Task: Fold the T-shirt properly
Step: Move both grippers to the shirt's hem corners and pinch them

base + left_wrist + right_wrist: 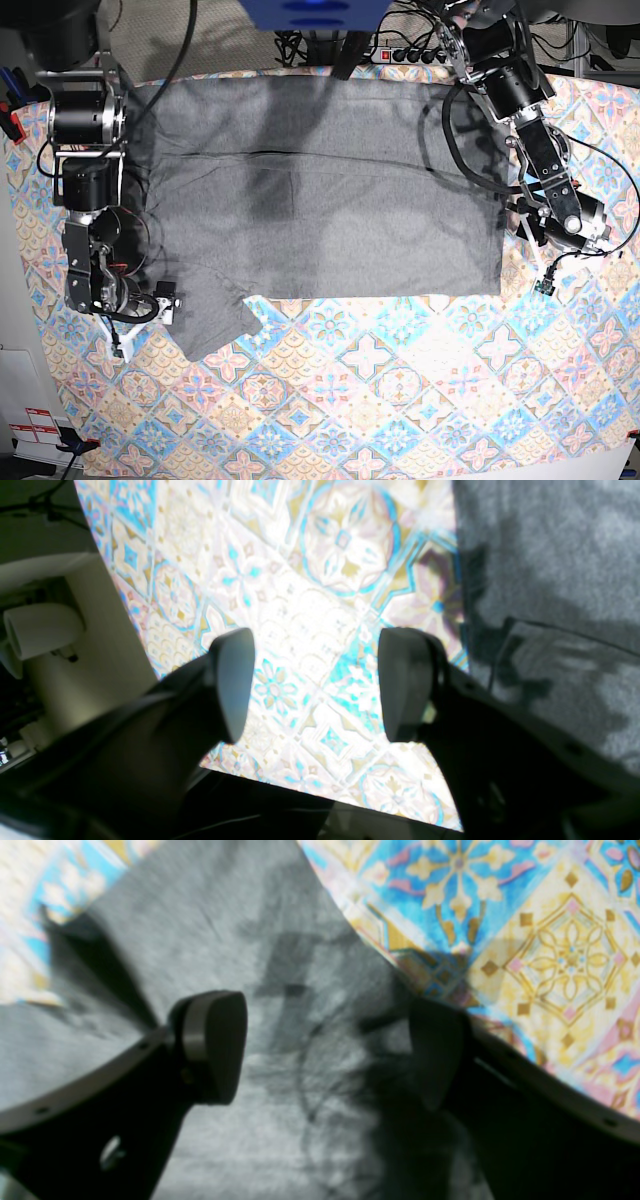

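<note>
The right gripper hangs with its dark, rounded jaws spread wide and nothing between them, directly over the plain heather-grey cotton T-shirt. Below it the cloth looks rumpled and shadowed, though the wrist view is too blurred to say whether the jaws touch the fabric. In the base view this gripper sits by the shirt's sleeve corner, which juts out as an untidy flap, so it seems placed to deal with that sleeve.

The left gripper is likewise open and empty, poised above the colourful tile-patterned tablecloth just beside the shirt's straight edge, not over the shirt itself. That looks like a waiting position clear of the cloth.

The T-shirt lies spread flat across the far half of the table as a broad rectangle, one crease line running across its upper part. I judge the folding only partly done, with narrower folds still needed.
</note>
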